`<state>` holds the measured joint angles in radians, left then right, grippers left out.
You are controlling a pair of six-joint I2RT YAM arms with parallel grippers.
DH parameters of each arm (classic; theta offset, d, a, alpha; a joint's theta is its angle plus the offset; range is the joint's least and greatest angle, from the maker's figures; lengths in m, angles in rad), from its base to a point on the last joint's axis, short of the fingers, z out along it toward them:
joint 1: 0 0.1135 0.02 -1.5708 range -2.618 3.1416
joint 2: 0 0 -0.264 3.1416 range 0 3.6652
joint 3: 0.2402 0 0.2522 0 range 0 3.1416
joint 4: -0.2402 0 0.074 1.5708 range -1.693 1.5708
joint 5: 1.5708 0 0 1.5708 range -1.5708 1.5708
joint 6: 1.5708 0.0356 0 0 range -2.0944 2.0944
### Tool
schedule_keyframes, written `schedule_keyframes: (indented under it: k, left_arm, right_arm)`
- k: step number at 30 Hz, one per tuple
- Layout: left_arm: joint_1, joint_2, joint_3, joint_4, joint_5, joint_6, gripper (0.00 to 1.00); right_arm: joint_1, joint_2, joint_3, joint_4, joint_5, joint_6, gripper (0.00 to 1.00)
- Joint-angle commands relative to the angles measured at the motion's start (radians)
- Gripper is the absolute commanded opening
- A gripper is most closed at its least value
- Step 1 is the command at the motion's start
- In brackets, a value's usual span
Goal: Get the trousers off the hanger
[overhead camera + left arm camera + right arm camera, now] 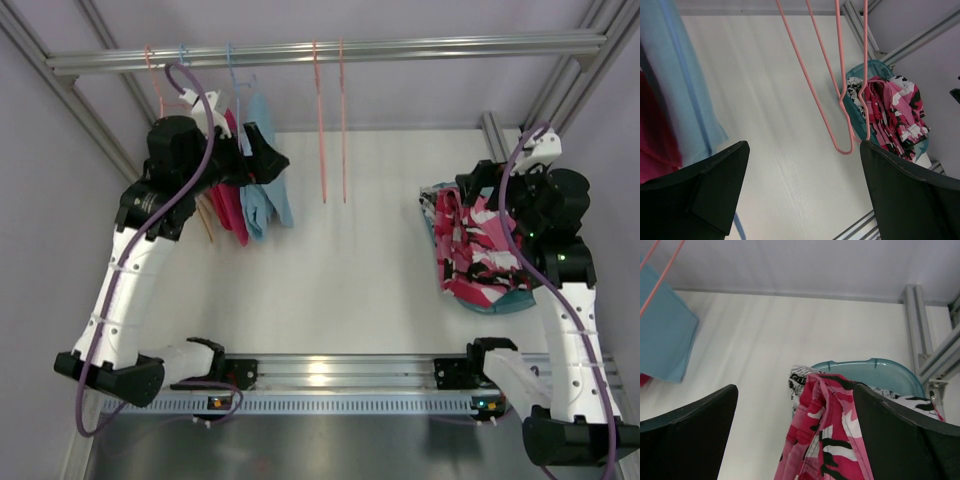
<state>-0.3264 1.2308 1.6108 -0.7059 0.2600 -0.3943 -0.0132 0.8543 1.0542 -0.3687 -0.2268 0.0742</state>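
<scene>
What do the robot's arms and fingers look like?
The left arm and right arm are built of white tubular links joined by chunky black joints. A purple cable loops along each one. The fingers are broad, flat, matte-black wedges.

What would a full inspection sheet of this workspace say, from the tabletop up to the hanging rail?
Surface: white tabletop, no spills seen.
Job's things: pink-red trousers with black and white patches heaped in a teal plastic tub, over black-and-white printed trousers; both off hangers.
Clutter: light-blue garment and magenta garment hanging at left; empty pink wire hangers mid-rail.
Grippers: left tool open, nothing between its fingers; right tool open over the tub.
Cables: purple cable looping along each arm.
Surroundings: aluminium rail across the back, carrying the hangers.
</scene>
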Motion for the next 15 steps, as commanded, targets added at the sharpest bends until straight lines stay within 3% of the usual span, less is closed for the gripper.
schedule_keyframes:
  k: [1,5,15]
  left_arm:
    - [0.064,-0.092,-0.053,0.048,0.071,0.0,0.99]
    - [0.174,-0.197,-0.12,0.049,0.116,0.009,0.99]
    - [0.282,-0.425,-0.261,0.046,0.157,0.048,0.99]
  right_arm:
    - [0.005,-0.031,0.024,-0.007,-0.161,0.001,0.99]
    - [0.005,-0.069,0.006,-0.009,-0.272,0.013,0.99]
    - [0.005,-0.204,-0.078,-0.004,-0.397,0.104,0.99]
